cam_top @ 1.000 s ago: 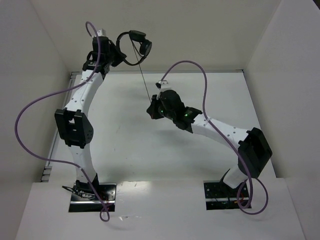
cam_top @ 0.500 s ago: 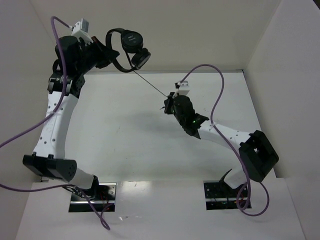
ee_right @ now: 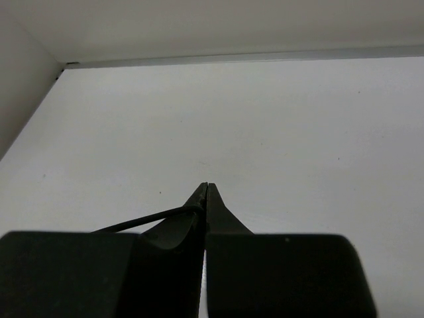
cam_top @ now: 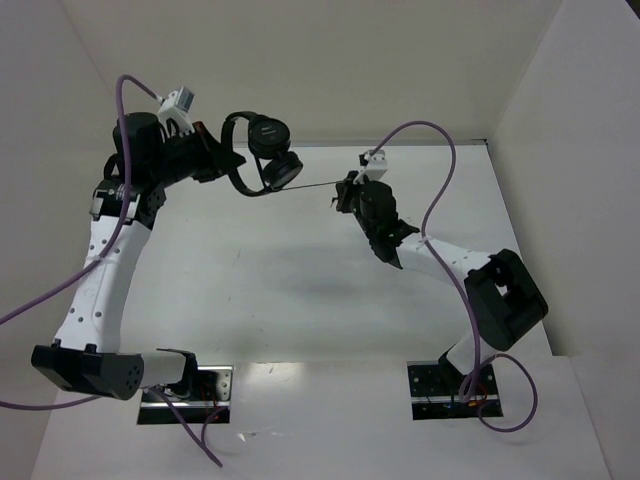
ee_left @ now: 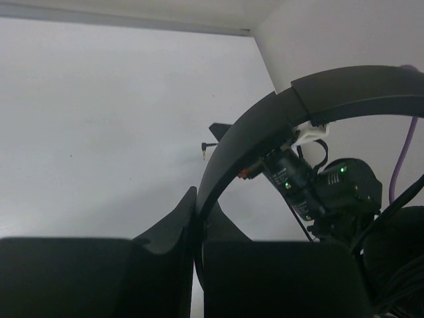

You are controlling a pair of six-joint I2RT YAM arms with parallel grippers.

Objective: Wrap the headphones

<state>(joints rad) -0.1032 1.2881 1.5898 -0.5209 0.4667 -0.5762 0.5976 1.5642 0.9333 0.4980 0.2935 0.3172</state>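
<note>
The black headphones [cam_top: 262,150] hang in the air near the back wall. My left gripper [cam_top: 228,163] is shut on their thin curved headband [ee_left: 265,122], with the two round earcups just to its right. The thin black cord [cam_top: 312,183] runs taut from the earcups to my right gripper [cam_top: 343,196]. My right gripper [ee_right: 206,189] is shut on the cord [ee_right: 149,217], which leaves its tips to the left. In the left wrist view the right arm's wrist [ee_left: 331,192] with green lights shows behind the headband, and the cord's plug end [ee_left: 202,150] sticks out past it.
White walls close in the white table [cam_top: 300,290] at the back, left and right. Thick purple cables [cam_top: 430,160] loop off both arms. Both arm bases [cam_top: 185,385] sit at the near edge.
My left gripper raised the headphones slightly and toward the near edge. My right gripper moved back toward the wall, so the cord now runs nearly level between the two grippers.
</note>
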